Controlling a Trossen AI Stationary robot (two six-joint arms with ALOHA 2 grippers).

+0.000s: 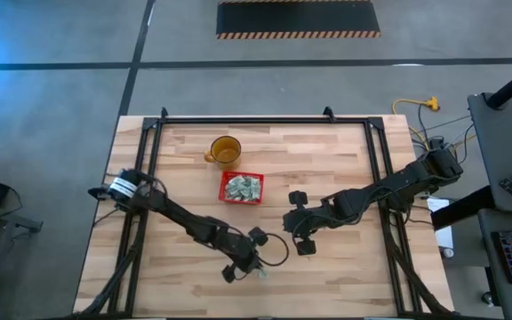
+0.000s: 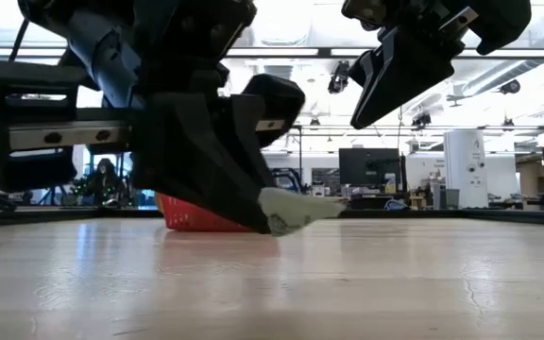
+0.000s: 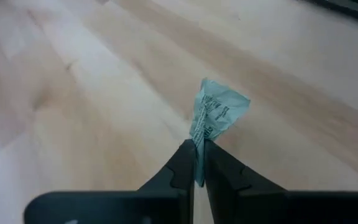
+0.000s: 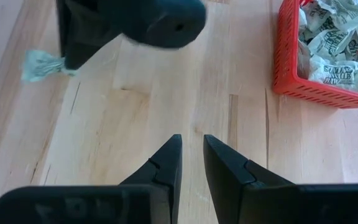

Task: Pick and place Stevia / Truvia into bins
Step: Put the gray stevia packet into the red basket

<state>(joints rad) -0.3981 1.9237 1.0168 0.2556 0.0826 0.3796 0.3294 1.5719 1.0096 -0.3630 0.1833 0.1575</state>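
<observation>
Down low at the near middle of the wooden table [image 1: 185,267], the left gripper [image 3: 198,163] is clamped on one Stevia sachet [image 3: 216,112]. Its two dark fingers are pressed together on one end of the packet. The rest of the packet sticks out past the fingertips. It is pale green with small print on it, and it looks crumpled. In the low view the left gripper is right down at the table top, and the sachet pokes out to the right, just above the wood.

The red basket [image 1: 241,188] sits farther back, near the middle of the table. It is full of more sachets [image 4: 334,43], white and green, all piled up. The basket is well apart from the left gripper. An amber cup [image 1: 225,150] with a handle stands just behind the basket, a little to the left.

The right gripper [image 4: 191,162] hangs in the air over the table, to the right of the basket. Its fingers are a little apart with a thin gap between them, and nothing is in them. In its wrist view it looks across the bare wood toward the left gripper and the held sachet.
</observation>
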